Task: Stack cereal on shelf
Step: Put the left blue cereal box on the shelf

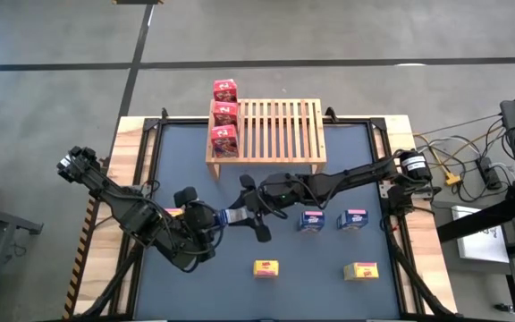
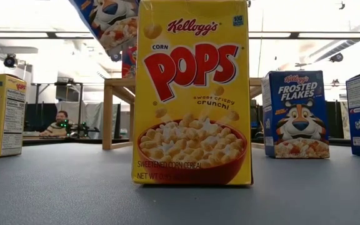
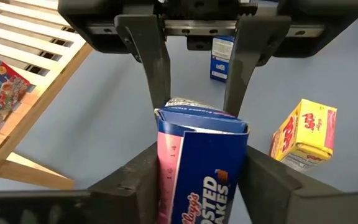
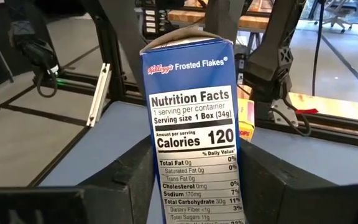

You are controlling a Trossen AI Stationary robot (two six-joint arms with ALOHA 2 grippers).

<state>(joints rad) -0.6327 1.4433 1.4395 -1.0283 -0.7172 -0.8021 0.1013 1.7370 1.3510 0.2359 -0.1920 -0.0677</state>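
Mid-handover above the worktop, the left tool and right tool are both grasping one blue cereal box. Three red boxes are sitting on the shelf; two blue boxes and three yellow boxes are waiting on the worktop.

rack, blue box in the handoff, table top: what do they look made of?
Shelf: seemingly pale unfinished wood, visible slats and grain.
Blue cereal box: thin printed cardboard, glossy, folded top flap; it sits between both pincers, left and right.
Table top: matte blue-grey sheet; material unclear.
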